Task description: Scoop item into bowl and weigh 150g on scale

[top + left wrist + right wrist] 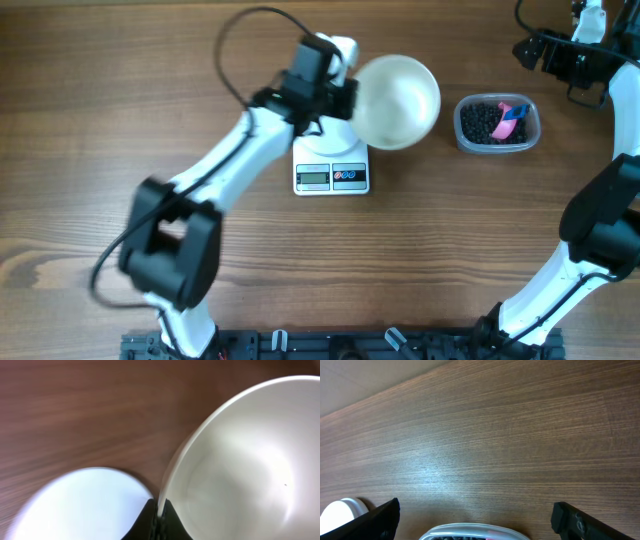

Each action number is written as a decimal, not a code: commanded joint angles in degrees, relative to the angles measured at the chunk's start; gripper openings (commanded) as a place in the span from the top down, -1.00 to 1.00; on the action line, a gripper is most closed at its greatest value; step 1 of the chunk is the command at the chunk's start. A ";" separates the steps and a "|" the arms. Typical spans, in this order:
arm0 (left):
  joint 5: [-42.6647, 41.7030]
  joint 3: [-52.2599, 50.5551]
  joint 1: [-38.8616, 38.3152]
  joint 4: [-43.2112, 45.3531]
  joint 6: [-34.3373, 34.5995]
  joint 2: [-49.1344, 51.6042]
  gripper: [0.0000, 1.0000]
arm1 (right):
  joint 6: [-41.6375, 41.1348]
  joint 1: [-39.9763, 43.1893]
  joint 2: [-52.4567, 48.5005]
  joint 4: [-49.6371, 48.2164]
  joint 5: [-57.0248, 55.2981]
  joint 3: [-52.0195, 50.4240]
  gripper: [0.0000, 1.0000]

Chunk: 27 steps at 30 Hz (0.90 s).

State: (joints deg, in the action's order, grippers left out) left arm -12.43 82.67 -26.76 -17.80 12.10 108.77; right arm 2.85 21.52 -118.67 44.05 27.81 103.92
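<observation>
The white bowl (pixel 397 100) is tilted beside the scale's right back corner, and my left gripper (pixel 345 96) is shut on its left rim. In the left wrist view the black fingertips (pixel 161 521) pinch the thin rim of the bowl (pixel 245 460), with the scale's white platform (pixel 85 505) below left. The scale (pixel 331 170) shows its grey display and its red and blue buttons. The black item (pixel 483 122) lies in a clear tub (pixel 497 142). My right gripper (pixel 537 52) hangs open, up behind the tub, holding nothing; its fingers (pixel 380 520) stand wide apart.
A pink scoop (pixel 512 118) lies in the tub on the beans. The tub's rim (pixel 470 532) shows at the bottom of the right wrist view, and a white edge (pixel 342 510) at its lower left. The left arm crosses the table's left half.
</observation>
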 commanded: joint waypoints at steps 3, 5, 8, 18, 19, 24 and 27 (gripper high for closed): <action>3.48 0.96 5.20 -12.04 3.80 -2.47 0.92 | -0.07 -0.33 -0.70 -0.13 -0.37 0.96 -0.99; 7.82 0.92 5.18 -15.58 3.80 -1.33 0.92 | -0.04 -0.33 -0.70 -0.13 -0.37 0.96 -1.00; 12.13 0.90 5.14 -16.96 3.80 0.22 0.92 | -0.04 -0.33 -0.70 -0.13 -0.37 0.96 -1.00; 15.74 0.90 5.16 -16.94 3.82 4.63 0.88 | -0.04 -0.33 -0.70 -0.11 -0.37 0.96 -0.99; 15.76 0.92 5.20 -16.74 3.80 4.61 0.82 | -0.04 -0.33 -0.70 -0.11 -0.37 0.96 -0.99; 15.74 0.92 5.31 -17.44 3.80 4.61 0.72 | -0.02 -0.33 -0.70 -0.13 -0.37 0.96 -1.00; 15.78 0.92 5.31 -17.62 3.80 4.61 0.73 | -0.04 -0.33 -0.70 -0.13 -0.37 0.96 -1.00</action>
State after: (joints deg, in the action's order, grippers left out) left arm 2.33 83.64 -21.47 -35.35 15.79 112.51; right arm 2.85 21.52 -118.67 44.05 27.81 103.92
